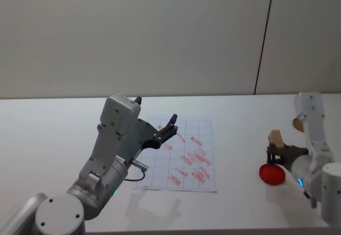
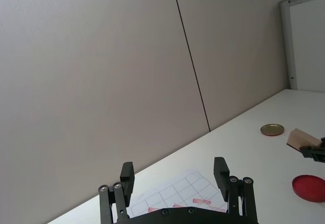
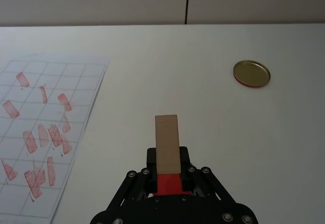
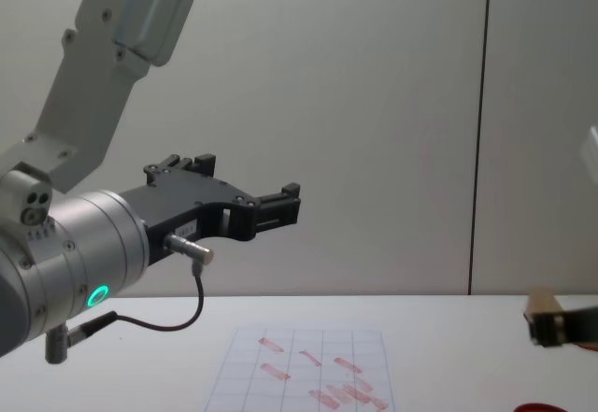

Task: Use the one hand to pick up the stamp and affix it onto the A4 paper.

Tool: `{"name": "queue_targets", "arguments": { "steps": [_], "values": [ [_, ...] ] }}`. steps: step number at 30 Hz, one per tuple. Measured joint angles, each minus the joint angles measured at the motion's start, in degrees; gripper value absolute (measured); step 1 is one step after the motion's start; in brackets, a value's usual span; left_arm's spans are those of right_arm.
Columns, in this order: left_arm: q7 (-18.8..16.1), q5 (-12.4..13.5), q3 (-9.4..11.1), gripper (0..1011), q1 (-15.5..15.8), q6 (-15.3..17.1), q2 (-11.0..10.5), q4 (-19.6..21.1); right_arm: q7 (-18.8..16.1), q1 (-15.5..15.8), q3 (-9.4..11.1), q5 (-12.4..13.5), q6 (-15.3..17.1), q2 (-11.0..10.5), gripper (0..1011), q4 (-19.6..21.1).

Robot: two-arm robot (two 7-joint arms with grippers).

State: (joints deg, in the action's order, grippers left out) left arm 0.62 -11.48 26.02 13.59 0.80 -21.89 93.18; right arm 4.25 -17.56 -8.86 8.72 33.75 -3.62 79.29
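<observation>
White paper with red marks, the A4 paper (image 1: 178,155), lies flat on the tabletop (image 1: 53,139), well to the left of my working fingers. I think it lies flat like that so the stamp can press down on it.

Going left to right, my left gripper (image 1: 169,127) comes first. It hangs in the air over the near left part of the paper with its fingers (image 2: 221,170) apart and nothing between them. I am not using that arm, so I judge it is just parked there, tilted up toward the wall.

Next is my right gripper (image 1: 275,151). Its fingers are squeezed on the lower end of the stamp (image 3: 167,142), and the wooden block sticks out past the fingertips. The red pad (image 1: 272,174) sits just under the fingers, and the stamp is being carried through the air. The gold lid (image 3: 252,73) lies further off beyond the fingertips. The right arm is bent, low over the tabletop.
</observation>
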Motion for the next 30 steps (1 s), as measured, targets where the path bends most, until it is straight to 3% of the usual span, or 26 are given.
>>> {"name": "queue_targets", "arguments": {
  "steps": [13, 30],
  "values": [
    [0.0, 0.0, 0.0, 993, 0.0, 0.0, 0.0, 0.0, -0.77, 2.97, 1.23, 1.41, 4.16, -1.25, 234, 1.76],
    [0.0, 0.0, 0.0, 993, 0.0, 0.0, 0.0, 0.0, -1.6, 2.49, 1.48, 1.62, 4.02, -0.85, 233, -1.31]
  ]
}}
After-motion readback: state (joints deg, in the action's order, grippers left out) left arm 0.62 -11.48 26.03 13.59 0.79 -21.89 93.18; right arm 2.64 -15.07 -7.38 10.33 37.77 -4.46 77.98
